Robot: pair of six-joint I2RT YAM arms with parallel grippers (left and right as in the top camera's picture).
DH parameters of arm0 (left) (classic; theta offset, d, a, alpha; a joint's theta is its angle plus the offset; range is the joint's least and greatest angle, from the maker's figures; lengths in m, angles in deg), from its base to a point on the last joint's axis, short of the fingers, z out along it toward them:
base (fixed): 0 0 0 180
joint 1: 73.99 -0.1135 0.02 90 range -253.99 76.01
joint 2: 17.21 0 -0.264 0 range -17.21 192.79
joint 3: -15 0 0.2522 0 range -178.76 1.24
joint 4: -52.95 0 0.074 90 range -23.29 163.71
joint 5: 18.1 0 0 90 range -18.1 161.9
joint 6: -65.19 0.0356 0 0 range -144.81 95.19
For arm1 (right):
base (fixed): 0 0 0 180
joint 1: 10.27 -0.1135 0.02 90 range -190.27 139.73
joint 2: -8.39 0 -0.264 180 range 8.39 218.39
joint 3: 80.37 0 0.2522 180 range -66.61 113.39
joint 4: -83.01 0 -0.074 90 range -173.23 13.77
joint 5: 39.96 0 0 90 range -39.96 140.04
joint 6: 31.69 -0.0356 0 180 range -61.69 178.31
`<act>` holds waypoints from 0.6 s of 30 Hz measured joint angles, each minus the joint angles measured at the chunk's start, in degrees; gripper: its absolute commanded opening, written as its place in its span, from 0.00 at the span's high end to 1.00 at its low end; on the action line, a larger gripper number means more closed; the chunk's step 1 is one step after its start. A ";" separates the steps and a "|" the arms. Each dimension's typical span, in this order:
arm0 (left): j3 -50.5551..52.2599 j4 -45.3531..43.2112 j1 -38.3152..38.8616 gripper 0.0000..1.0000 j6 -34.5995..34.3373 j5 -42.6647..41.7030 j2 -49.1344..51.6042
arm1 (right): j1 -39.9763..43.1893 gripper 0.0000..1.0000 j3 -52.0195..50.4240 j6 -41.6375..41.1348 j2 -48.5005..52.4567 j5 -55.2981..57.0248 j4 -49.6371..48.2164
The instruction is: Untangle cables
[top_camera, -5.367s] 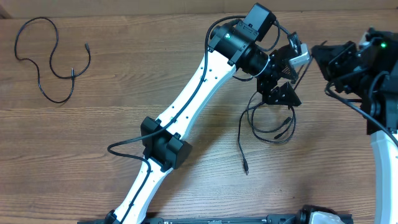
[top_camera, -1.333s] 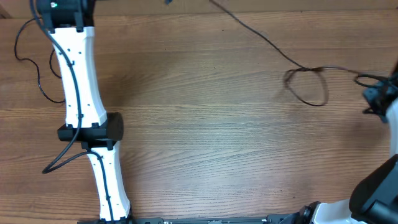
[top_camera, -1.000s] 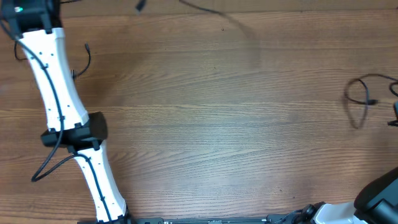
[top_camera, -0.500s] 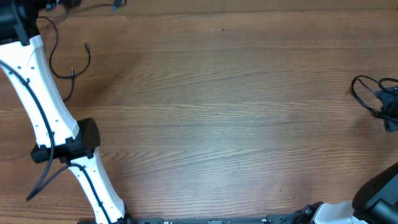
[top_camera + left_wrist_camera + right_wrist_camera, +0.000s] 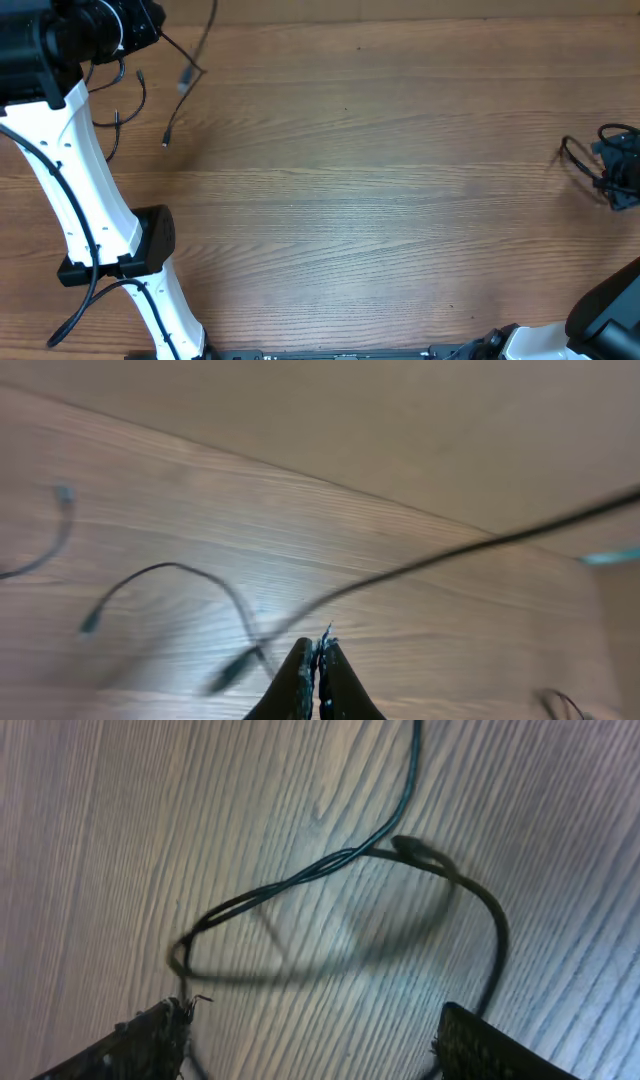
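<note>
Wooden tabletop [image 5: 380, 200] lay bare across its middle. The left gripper [image 5: 318, 665], pinched tight on the trailing cable [image 5: 187, 75], had carried it to the upper left near a third cable [image 5: 118, 120]. The right gripper [image 5: 318, 1020] had just spread wide, leaving the looped cable [image 5: 320, 868] at the right edge, so the tangle looked parted.

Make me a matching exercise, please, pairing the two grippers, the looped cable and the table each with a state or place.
Things:
1. left gripper
2. right gripper
3. looped cable
4. table

States or places:
A. open
B. brown wood
C. shut on the other cable
D. falling at the table's right edge

Pairs: 1-C, 2-A, 3-D, 4-B
</note>
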 measured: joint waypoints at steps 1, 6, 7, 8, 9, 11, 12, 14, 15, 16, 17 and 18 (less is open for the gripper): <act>0.87 0.00 0.00 0.96 -0.17 1.79 -0.46 | 0.00 0.22 0.00 0.00 0.00 -0.57 -0.09; 9.79 0.04 -0.09 0.96 -1.95 10.36 -4.11 | 0.00 0.22 0.00 0.00 0.00 -2.01 -0.11; 12.26 -0.07 -0.09 0.95 -2.40 11.50 -4.87 | 0.00 0.22 0.00 0.02 0.00 -2.08 -0.13; 14.88 -0.07 -0.09 0.96 -2.78 12.55 -5.62 | 0.00 0.22 0.00 0.00 0.00 -2.16 -0.11; 17.62 0.02 -0.09 0.95 -3.13 13.49 -6.25 | 0.00 0.22 0.00 0.00 0.00 -2.34 -0.11; 24.33 -0.09 -0.07 0.96 -4.92 15.69 -7.61 | 0.00 0.21 0.00 0.00 0.00 -2.54 -0.13; 26.99 0.00 -0.07 0.95 -5.73 16.65 -8.00 | 0.00 0.21 0.00 -0.02 0.00 -2.58 -0.11; 33.03 -0.11 0.09 0.95 -7.61 19.45 -8.87 | 0.00 0.21 0.00 0.00 0.00 -2.73 -0.13; 35.80 0.02 0.26 0.95 -8.52 21.03 -9.29 | 0.00 0.21 0.00 -0.02 0.00 -2.89 -0.13; 38.36 -0.02 0.37 0.95 -9.25 22.56 -9.84 | 0.00 0.21 0.00 -0.02 0.00 -2.91 -0.11; 40.92 -0.11 0.50 0.95 -10.19 24.11 -10.67 | 0.00 0.21 0.00 0.00 0.00 -2.91 -0.11; 43.50 -0.09 0.63 0.95 -11.02 25.51 -11.80 | 0.00 0.21 0.00 0.00 0.00 -2.93 -0.15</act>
